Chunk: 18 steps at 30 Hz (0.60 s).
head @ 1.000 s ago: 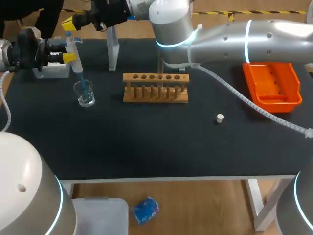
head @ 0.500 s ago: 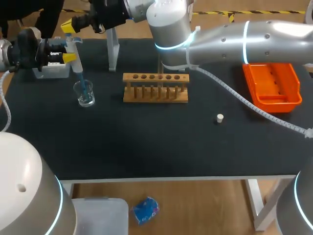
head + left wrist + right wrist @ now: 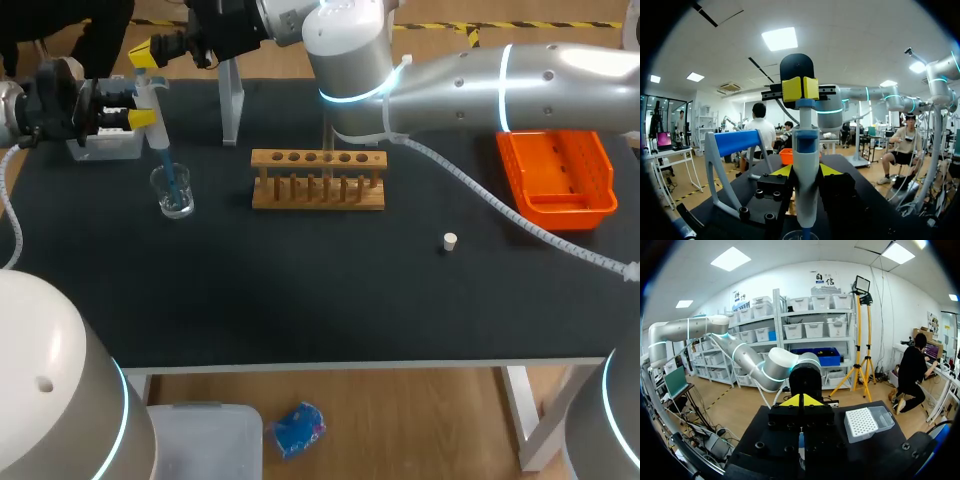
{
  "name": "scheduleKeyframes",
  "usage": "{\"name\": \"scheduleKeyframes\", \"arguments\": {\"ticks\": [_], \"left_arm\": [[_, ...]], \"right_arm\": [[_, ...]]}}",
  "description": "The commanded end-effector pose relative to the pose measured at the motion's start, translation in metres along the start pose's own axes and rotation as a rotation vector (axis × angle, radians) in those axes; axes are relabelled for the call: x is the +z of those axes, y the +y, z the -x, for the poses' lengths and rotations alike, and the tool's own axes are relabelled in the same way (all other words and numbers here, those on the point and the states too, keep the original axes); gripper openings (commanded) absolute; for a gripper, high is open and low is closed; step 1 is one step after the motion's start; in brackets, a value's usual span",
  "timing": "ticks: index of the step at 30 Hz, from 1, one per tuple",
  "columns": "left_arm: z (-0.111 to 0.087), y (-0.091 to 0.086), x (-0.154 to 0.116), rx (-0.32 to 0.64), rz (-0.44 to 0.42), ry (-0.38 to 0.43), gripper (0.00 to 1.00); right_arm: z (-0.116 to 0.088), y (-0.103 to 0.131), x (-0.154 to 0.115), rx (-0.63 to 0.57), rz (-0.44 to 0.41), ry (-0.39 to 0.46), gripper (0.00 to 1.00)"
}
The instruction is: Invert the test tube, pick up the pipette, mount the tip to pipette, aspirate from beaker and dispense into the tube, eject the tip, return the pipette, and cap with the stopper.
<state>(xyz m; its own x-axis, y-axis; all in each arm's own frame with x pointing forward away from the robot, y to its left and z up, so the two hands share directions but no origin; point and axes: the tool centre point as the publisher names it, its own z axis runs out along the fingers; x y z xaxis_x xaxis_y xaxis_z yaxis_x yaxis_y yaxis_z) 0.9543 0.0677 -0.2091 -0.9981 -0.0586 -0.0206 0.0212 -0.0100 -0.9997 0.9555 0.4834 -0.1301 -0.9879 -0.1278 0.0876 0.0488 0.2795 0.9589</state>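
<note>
Left of the wooden rack [image 3: 318, 180], the left end effector [image 3: 140, 102] pinches the white pipette [image 3: 152, 95], whose blue tip dips into the clear glass beaker [image 3: 174, 192]. The right end effector [image 3: 142, 50], tips pressed together, hangs just above the pipette. Right of the rack, a small white stopper [image 3: 450, 240] lies on the black worktop [image 3: 300, 290].

White stopper [image 3: 450, 240], orange tray [image 3: 563, 213]

Black-topped table [image 3: 300, 290], matte surface. Far left corner: white tip box [image 3: 105, 146], flat on the top. Just in front of it: clear beaker [image 3: 174, 193], upright. Back edge, left of middle: white stand [image 3: 232, 105], upright. Centre: wooden rack [image 3: 318, 181] with a row of holes, set square to the edge. Right: orange tray [image 3: 560, 213], well apart from the rack. Between rack and tray, nearer the front: small white stopper [image 3: 450, 240], alone on the bare top.
</note>
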Motion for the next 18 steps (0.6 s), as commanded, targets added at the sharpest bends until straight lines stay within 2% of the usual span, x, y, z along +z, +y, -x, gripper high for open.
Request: {"name": "scheduleKeyframes", "arguments": {"ticks": [1, 18], "left_arm": [[0.0021, -0.0002, -0.0016, 0.001, -0.003, 0.006, 0.00], [0.0021, -0.0002, -0.0016, 0.001, -0.003, 0.006, 0.00]], "right_arm": [[0.0001, -0.0015, -0.0025, 0.001, -0.008, 0.002, 0.00], [0.0004, -0.0093, -0.0015, 0.008, -0.024, 0.013, 0.00]]}}
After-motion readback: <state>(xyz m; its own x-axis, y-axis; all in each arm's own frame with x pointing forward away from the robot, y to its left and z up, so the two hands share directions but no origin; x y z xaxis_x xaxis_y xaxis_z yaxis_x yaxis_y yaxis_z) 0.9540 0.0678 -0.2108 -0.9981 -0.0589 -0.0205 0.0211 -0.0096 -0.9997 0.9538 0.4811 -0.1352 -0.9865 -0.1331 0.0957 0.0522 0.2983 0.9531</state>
